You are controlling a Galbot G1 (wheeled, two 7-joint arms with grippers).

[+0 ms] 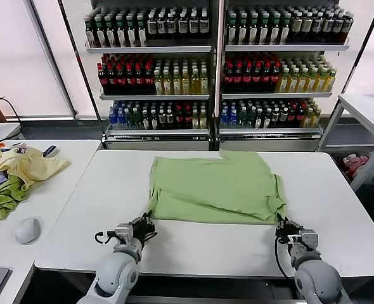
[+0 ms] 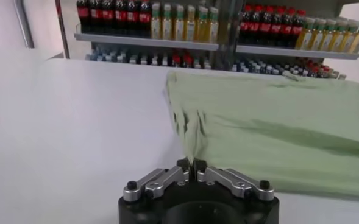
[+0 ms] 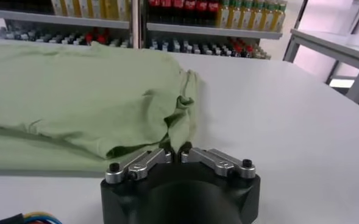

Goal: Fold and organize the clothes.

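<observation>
The clothes [image 1: 215, 187], a light green shirt, lie partly folded in the middle of the white table [image 1: 79, 215]. My left gripper [image 1: 148, 223] sits at the shirt's near left corner, shut on a pinch of the green cloth [image 2: 194, 143]. My right gripper [image 1: 282, 227] is at the near right corner, its jaws closed on the fabric [image 3: 180, 131] there. Both corners rise slightly from the table into the jaws. The shirt's print and collar are hidden.
A side table on the left holds a pale yellow garment [image 1: 27, 164], an olive-green cloth [image 1: 0, 199] and a white mouse [image 1: 26, 230]. Shelves of bottles [image 1: 215, 69] stand behind the table. A white rack [image 1: 364, 126] stands to the right.
</observation>
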